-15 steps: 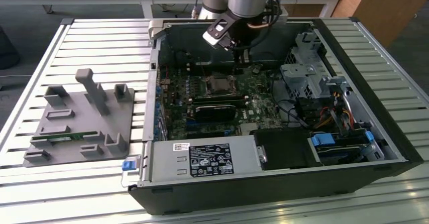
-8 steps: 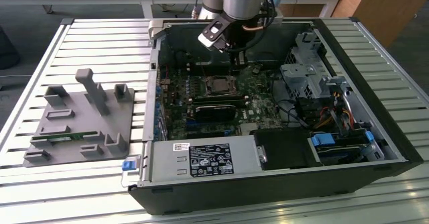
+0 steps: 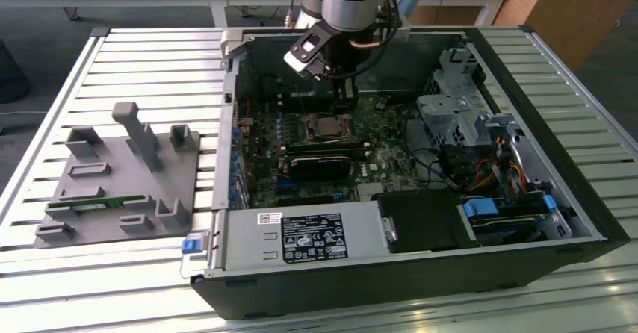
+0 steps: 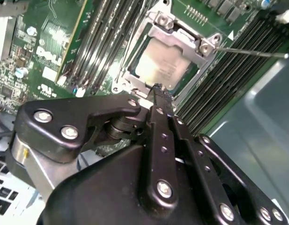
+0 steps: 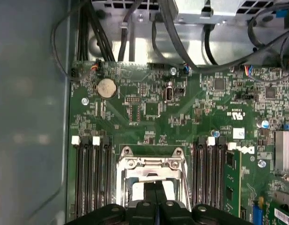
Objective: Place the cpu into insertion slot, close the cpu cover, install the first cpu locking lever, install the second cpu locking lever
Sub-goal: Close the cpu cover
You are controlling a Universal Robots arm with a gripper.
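Inside the open computer case [image 3: 349, 296], a hard push from the jaws could, I think, bend the motherboard [image 5: 149, 108] below them. The cpu cover [image 4: 181, 35] seems down on the insertion slot [image 3: 324, 128] just ahead of their tip, the cpu [image 4: 160, 65] showing in its window. One thin locking lever [image 4: 249, 50] beyond it looks unlatched and may slip. The jaws are pressed together, holding nothing, tip at the cover's edge.

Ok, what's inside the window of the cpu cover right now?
The cpu shows through the window of the cpu cover, silvery top up. The insertion slot beneath is hidden by the chip, and the gripper covers one edge of the window.
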